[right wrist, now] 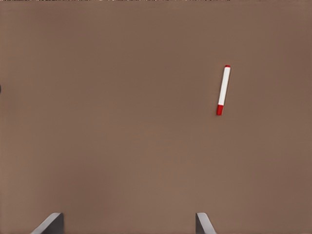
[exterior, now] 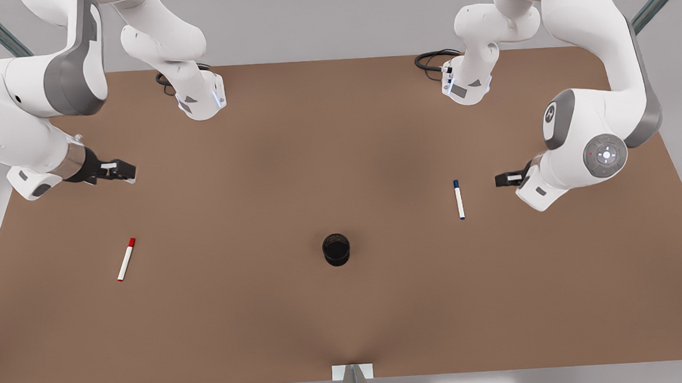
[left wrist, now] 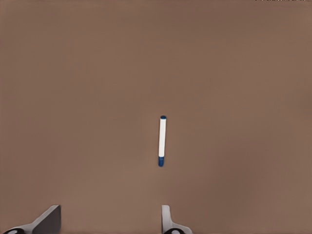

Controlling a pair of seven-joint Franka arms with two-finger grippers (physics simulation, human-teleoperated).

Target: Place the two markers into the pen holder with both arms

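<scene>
Neither slim white marker is in the black mesh cylindrical pen holder [exterior: 336,249] yet: in the front view the red-capped marker [exterior: 126,259] and blue-capped marker [exterior: 459,199] lie flat on the brown table [exterior: 348,325], well apart from it. The left wrist view shows the left gripper [left wrist: 109,222] spread and empty above the blue-capped marker [left wrist: 162,141]. The right wrist view shows the right gripper [right wrist: 129,224] likewise, with the red-capped marker [right wrist: 223,90] off-centre; both pickups remain.
</scene>
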